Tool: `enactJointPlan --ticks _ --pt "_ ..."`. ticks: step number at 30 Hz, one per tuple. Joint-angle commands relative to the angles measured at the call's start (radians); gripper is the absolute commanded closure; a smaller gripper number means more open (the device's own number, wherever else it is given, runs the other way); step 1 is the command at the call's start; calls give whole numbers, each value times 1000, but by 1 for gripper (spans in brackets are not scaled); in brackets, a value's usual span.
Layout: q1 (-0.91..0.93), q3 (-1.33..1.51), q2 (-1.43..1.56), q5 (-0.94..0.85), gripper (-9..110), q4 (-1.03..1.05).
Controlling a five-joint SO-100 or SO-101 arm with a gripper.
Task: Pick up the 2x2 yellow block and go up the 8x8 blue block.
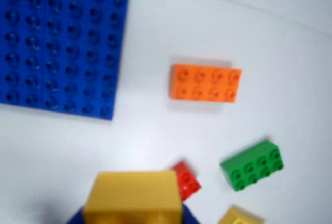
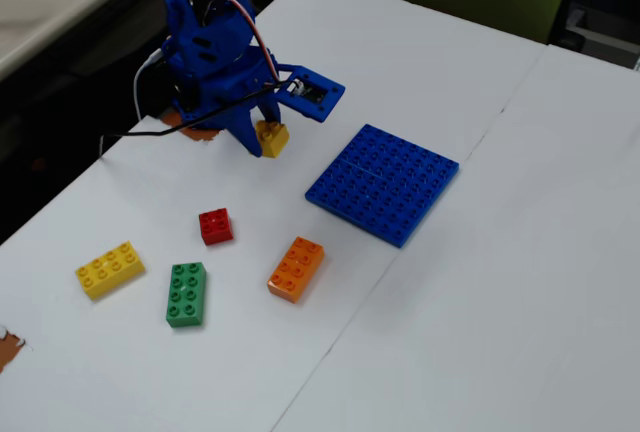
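My blue gripper is shut on the 2x2 yellow block and holds it above the white table, to the left of the 8x8 blue block in the fixed view. In the wrist view the yellow block fills the bottom edge, blurred and close, between the blue jaw tips. The blue baseplate lies flat at the upper left of the wrist view, with nothing on it.
On the table lie a red 2x2 brick, an orange eight-stud brick, a green eight-stud brick and a longer yellow brick. In the wrist view the orange brick, green brick and red brick show.
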Motion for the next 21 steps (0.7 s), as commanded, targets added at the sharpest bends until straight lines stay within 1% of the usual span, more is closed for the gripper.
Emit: enactJointPlan --ticks 1,12,21 --pt "-51 -146 -12 63 101 38" --pt "-229 -206 -98 295 101 35" --pt "-350 -287 -258 422 102 5"
